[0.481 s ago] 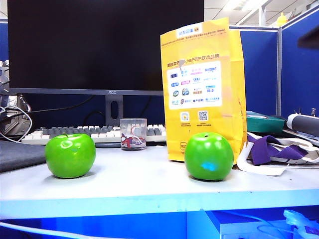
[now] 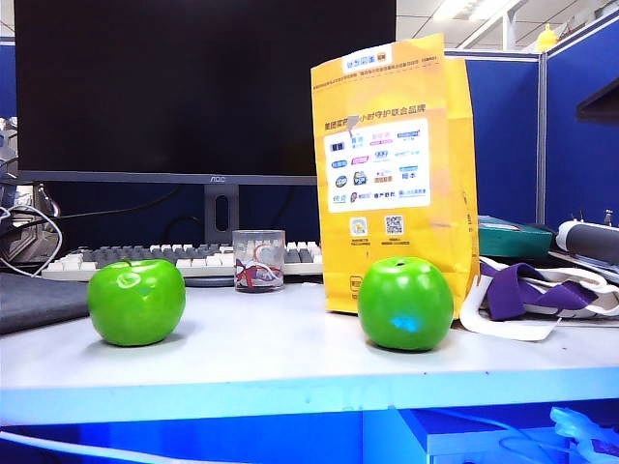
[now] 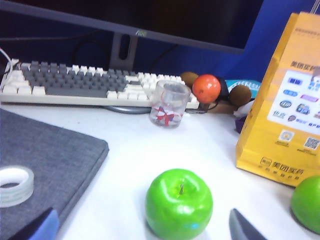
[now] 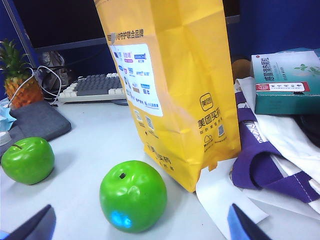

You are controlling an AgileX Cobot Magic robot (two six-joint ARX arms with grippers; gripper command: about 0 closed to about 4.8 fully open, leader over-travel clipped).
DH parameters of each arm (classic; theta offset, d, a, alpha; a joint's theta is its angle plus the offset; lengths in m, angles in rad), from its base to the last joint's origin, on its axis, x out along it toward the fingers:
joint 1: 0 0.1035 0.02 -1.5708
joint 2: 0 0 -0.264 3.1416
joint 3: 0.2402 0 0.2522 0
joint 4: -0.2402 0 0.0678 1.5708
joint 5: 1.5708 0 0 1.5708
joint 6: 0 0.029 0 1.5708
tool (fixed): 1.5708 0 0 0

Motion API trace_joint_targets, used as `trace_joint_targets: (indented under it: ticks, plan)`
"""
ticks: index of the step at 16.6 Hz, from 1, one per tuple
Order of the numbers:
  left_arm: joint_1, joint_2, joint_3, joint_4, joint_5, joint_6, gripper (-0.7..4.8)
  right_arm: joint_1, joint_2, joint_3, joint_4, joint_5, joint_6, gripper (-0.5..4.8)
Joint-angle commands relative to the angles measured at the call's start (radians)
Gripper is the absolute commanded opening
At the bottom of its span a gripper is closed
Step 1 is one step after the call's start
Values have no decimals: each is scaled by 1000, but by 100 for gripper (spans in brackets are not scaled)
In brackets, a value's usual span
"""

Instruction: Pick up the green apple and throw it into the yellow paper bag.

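1. The green apple (image 2: 136, 302) sits on the white desk (image 2: 290, 353), well left of the yellow paper bag (image 2: 395, 174), nothing touching it.
2. Left gripper (image 3: 145, 227): only two fingertips poke into the left wrist view, spread wide, apple between them.
3. Right gripper (image 4: 145, 222): tips cut off too, standing wide near the blue-patched apple (image 4: 133, 195).
4. Only a bit of the right arm shows in the exterior view.

White table (image 2: 271, 353) — apples, bag, glass
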Motion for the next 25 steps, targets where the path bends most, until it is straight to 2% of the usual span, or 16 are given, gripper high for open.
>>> trace_joint_targets:
  ticks: [1, 5, 8, 11, 16, 18, 21, 23, 24, 25]
  plan:
    - [1, 0, 25, -7, 9, 8, 479, 0, -2, -8, 26, 0, 1, 458]
    - [1, 46, 144, -59, -22, 8, 479, 1, -1, -5, 44, 2, 1, 459]
    - [1, 225, 256, -61, -39, 12, 479, 1, 5, 34, 43, 8, 1, 459]
    - [1, 513, 415, -71, 46, 116, 479, 1, 6, 72, 42, 73, 16, 458]
    - [0, 917, 699, -258, 198, 275, 479, 1, 7, 108, 17, 97, 100, 458]
    - [-1, 1032, 780, -338, 240, 317, 479, 2, 27, 122, -3, 52, 120, 458]
    - [-15, 1135, 855, -406, 244, 376, 479, 3, 103, 167, -54, 21, 132, 458]
    - [-37, 1193, 899, -449, 248, 374, 479, 3, 214, 232, -94, -7, 136, 458]
    - [-58, 1216, 908, -451, 235, 356, 479, 3, 282, 264, -110, -9, 163, 458]
    - [-80, 1242, 913, -463, 194, 348, 479, 3, 371, 300, -117, -52, 174, 458]
